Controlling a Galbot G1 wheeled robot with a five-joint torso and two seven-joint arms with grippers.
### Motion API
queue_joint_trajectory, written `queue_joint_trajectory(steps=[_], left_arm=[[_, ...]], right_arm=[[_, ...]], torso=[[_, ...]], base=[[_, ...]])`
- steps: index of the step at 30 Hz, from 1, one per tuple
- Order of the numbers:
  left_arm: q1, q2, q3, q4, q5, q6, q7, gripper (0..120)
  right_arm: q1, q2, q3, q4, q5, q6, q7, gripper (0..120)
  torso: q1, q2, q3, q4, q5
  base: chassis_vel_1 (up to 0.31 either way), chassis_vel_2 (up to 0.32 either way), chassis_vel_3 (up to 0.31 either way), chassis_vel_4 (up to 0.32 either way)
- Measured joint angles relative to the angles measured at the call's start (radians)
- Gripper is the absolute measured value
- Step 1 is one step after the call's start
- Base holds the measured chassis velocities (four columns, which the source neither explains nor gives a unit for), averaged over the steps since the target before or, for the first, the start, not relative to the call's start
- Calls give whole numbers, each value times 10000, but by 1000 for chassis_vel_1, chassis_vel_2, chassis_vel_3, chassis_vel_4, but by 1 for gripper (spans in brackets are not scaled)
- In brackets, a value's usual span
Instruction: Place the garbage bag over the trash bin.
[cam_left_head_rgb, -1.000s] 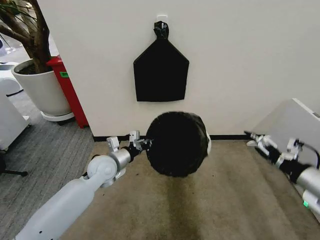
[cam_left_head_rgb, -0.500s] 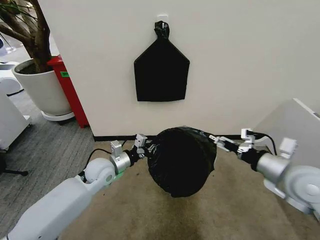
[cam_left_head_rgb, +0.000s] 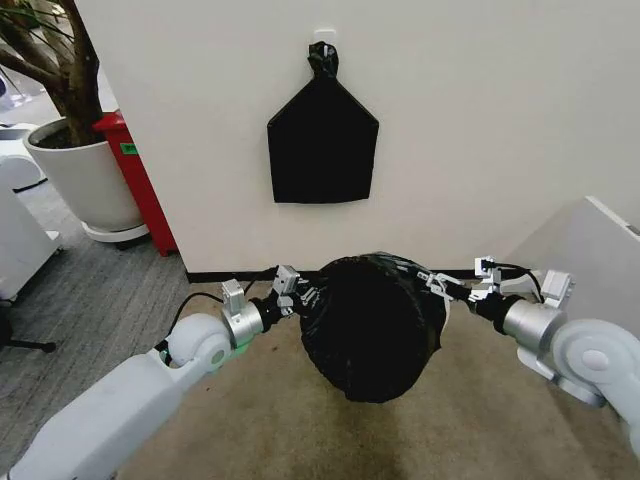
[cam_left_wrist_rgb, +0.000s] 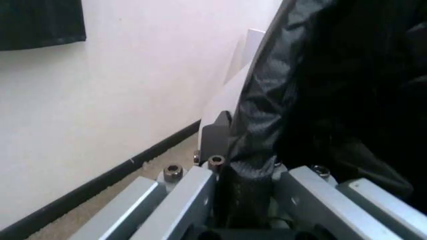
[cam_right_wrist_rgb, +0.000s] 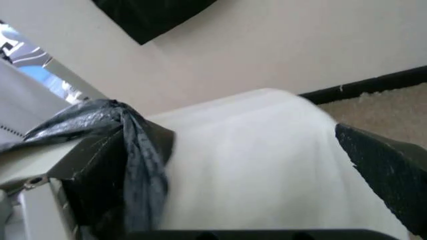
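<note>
Gripping the garbage bag (cam_left_head_rgb: 375, 325) over the trash bin (cam_right_wrist_rgb: 253, 165) — left tool (cam_left_head_rgb: 297, 291) clamped, right tool (cam_left_head_rgb: 447, 288) open.

An office-type indoor room, apparently a corridor or lobby corner. A plain cream wall (cam_left_head_rgb: 480, 120) fills the far side, finished at floor level with a dark baseboard (cam_left_head_rgb: 205, 276). The near floor is short-pile beige carpet (cam_left_head_rgb: 330, 430), giving way on the left to grey ribbed carpet (cam_left_head_rgb: 85, 300). At far left a large white plant pot (cam_left_head_rgb: 80, 185) holds an indoor tree (cam_left_head_rgb: 60, 60), with a red cabinet (cam_left_head_rgb: 135, 180) just beside it against the wall. A flat black bundle (cam_left_head_rgb: 322, 140) hangs from a wall hook. White furniture panels (cam_left_head_rgb: 590, 250) stand at right.
</note>
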Motion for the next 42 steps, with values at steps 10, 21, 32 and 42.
queue_joint_trajectory(steps=[10,21,32,42], left_arm=[[190,-61,-232,360,-443,156,39,0],[190,-441,-66,786,-943,406,-1677,0],[373,-906,145,-372,-4673,1737,-8029,0],[-89,-1079,300,-1326,-7532,2893,-12211,0]], right_arm=[[-472,-4,404,453,601,-20,122,100],[-596,135,796,1068,2039,161,736,100],[-2197,2482,2829,2313,2481,698,2850,100],[-3089,4128,2367,2579,377,734,2197,100]], torso=[[0,0,0,0,-3],[0,0,0,0,-3],[-1,0,-1,2,-7],[-1,1,-1,1,-3]], base=[[0,0,0,0],[0,0,0,0],[0,0,0,0],[0,0,0,0]])
